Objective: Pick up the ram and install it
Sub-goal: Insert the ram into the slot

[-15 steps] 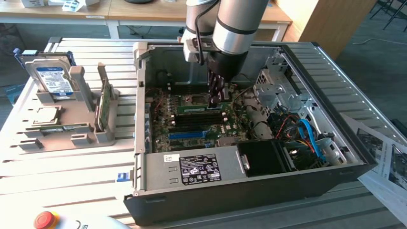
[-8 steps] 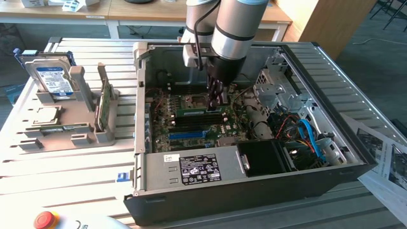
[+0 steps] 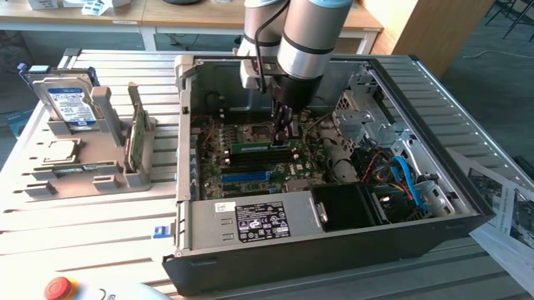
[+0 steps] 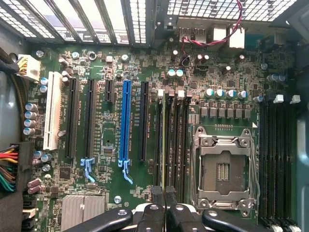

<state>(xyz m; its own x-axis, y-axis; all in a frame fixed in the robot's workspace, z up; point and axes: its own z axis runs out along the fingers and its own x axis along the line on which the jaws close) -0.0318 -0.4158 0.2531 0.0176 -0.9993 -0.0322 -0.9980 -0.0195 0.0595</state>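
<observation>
- The gripper (image 3: 288, 134) reaches down into the open computer case (image 3: 334, 240), its fingers (image 4: 157, 195) closed together.
- The ram (image 3: 250, 148) stands on edge in a black slot on the motherboard (image 3: 219, 164), extending from the fingertips toward 9 o'clock in the exterior view.
- The fingertips sit at one end of the ram's top edge; whether they pinch it cannot be told.
- The blue slot (image 3: 246, 177) lies at 6 o'clock from the ram, apart from it.
- A rack (image 3: 100, 156) at 9 o'clock from the case holds a hard drive (image 3: 69, 103) and an upright green board (image 3: 134, 140).
</observation>
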